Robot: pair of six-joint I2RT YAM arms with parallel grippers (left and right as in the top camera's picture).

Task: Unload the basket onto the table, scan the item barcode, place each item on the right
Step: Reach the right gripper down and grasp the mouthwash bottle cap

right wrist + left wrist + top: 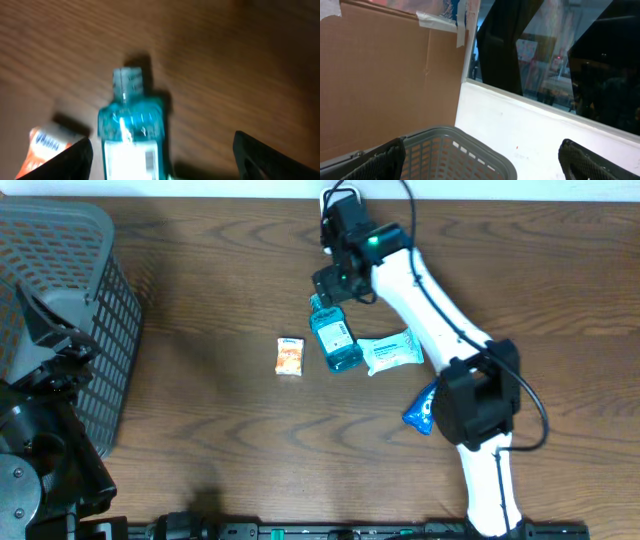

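In the overhead view the bottle (333, 340) lies on the bench (220, 270) between a small packet (289, 356) at its left and a pouch (392, 351) just beside its right; a basket (110, 300) stands far left.

- L arm (40, 430): folded back at near-left edge, wrist aimed roughly level.
- L gripper (480, 165): jaws wide apart, holding nothing.
- R arm (440, 320): stretched fwd, wrist pitched down.
- R gripper (162, 157): jaws spread wide, nothing gripped.
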